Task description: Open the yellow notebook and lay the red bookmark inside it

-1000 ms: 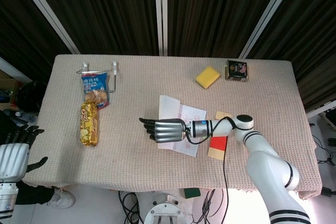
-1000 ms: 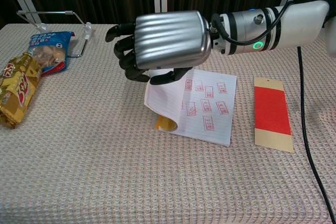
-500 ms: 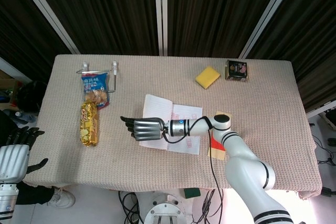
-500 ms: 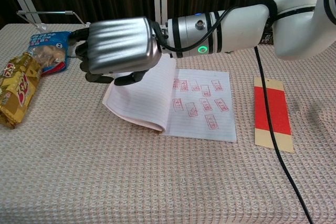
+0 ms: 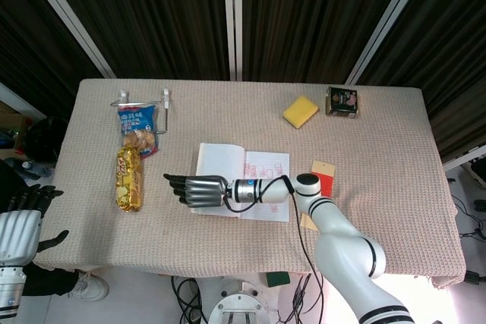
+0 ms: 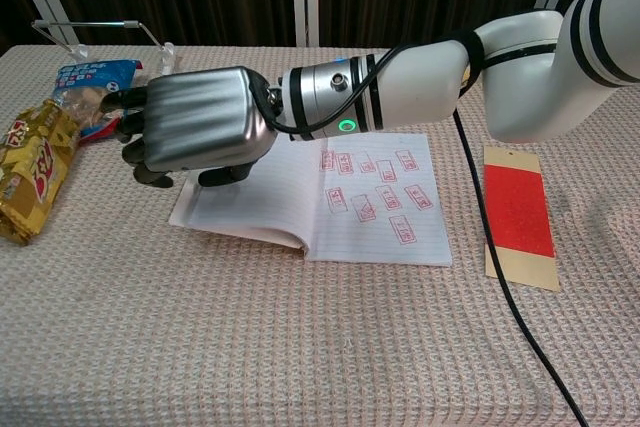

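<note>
The yellow notebook lies open near the table's front, lined pages up, with red stamps on its right page. My right hand reaches across it and grips the left-hand leaves at their outer edge, thumb on the page and fingers curled past the edge. Those leaves lie nearly flat. The red bookmark, red on a tan card, rests on the cloth to the right of the notebook, partly behind my forearm in the head view. My left hand hangs off the table's left front, fingers apart and holding nothing.
A gold snack bag and a blue snack bag lie left of my right hand, by a wire stand. A yellow sponge and a small dark box sit at the back right.
My right hand has swept left and down with the notebook's left leaves, turning them from upright to nearly flat. The bookmark has not moved.
</note>
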Tool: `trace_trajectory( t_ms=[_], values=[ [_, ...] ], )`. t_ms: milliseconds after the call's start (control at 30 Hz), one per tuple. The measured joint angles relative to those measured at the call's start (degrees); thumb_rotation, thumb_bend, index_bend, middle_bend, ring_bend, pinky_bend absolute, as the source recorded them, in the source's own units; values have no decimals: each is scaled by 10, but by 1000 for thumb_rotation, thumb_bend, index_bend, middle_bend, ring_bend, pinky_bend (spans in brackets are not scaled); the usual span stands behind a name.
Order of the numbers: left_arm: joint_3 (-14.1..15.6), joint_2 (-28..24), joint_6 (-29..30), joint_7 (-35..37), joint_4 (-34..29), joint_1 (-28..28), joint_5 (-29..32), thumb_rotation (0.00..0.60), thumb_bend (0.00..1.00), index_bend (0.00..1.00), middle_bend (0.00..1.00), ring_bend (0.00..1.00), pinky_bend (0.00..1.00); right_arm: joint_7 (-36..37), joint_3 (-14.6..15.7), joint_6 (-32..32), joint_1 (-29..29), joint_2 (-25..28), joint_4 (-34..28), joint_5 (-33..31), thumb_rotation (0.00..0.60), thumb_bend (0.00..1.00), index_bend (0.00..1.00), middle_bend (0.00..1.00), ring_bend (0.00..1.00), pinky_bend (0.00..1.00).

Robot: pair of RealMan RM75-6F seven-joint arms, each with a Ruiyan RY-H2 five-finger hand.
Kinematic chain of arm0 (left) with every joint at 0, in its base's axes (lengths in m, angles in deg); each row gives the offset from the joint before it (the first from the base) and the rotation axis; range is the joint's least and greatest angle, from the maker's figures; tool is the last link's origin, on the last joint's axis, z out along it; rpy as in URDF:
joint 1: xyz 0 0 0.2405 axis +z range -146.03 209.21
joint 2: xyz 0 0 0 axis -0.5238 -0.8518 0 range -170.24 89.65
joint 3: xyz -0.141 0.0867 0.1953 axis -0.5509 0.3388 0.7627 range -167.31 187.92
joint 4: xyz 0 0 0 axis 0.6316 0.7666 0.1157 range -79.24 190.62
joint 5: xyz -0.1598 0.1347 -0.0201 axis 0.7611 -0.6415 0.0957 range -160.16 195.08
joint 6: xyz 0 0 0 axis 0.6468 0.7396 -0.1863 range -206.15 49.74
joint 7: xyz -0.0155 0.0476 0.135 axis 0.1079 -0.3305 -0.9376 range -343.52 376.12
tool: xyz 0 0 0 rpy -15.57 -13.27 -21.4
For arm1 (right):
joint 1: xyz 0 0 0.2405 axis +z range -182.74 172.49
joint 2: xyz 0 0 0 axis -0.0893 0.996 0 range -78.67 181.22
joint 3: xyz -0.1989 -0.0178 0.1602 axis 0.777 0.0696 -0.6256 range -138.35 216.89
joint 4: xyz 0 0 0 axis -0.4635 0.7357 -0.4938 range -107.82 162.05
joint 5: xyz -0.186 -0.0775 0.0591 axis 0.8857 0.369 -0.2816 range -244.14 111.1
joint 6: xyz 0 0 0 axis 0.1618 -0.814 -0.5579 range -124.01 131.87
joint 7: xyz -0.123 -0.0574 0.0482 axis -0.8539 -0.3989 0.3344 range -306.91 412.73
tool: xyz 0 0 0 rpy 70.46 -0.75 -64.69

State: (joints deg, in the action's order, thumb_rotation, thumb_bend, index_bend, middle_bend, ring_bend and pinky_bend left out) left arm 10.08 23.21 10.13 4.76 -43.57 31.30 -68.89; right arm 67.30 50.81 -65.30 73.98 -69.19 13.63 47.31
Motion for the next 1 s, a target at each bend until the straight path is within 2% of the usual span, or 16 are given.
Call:
trace_trajectory(
  t_ms=[67,200,300,400,500,633,833,933,1000],
  values=[
    [0,0,-1,-1,0,-1,-2,600,0,272,219,141,152,0,-7,-7,-3,3,-9,-11,600,207,0,16,0,0],
    [-1,-2,-1,-2,-2,-2,-3,600,0,273,219,141,152,-4,-21,-24,-9,21,-32,-29,600,214,0,15,0,0],
    [-2,-2,2,1,0,-1,-4,600,0,273,219,141,152,-6,-32,-35,-21,41,-63,-45,600,258,0,102,17,23],
    [-1,-2,3,4,3,0,-7,600,0,272,219,141,152,-12,-37,-41,-39,73,-116,-57,600,293,88,183,115,103],
    [-1,0,4,7,7,-1,-9,600,0,272,219,141,152,-29,-39,-47,-65,118,-194,-70,600,253,172,236,188,184],
    [-2,1,5,12,11,-2,-13,600,0,272,219,141,152,-71,-36,-51,-114,201,-340,-97,600,176,239,311,253,281],
    [-6,2,0,12,12,-10,-17,600,0,272,219,141,153,-135,-13,-57,-216,363,-552,-144,600,27,275,323,248,281],
    [-7,2,-3,7,7,-14,-21,600,0,272,219,141,152,-164,14,-59,-275,435,-598,-154,600,0,273,312,241,262],
    [-7,2,-5,2,2,-17,-23,600,0,272,219,141,152,-174,34,-56,-298,460,-606,-153,600,0,267,291,229,242]
  ],
)
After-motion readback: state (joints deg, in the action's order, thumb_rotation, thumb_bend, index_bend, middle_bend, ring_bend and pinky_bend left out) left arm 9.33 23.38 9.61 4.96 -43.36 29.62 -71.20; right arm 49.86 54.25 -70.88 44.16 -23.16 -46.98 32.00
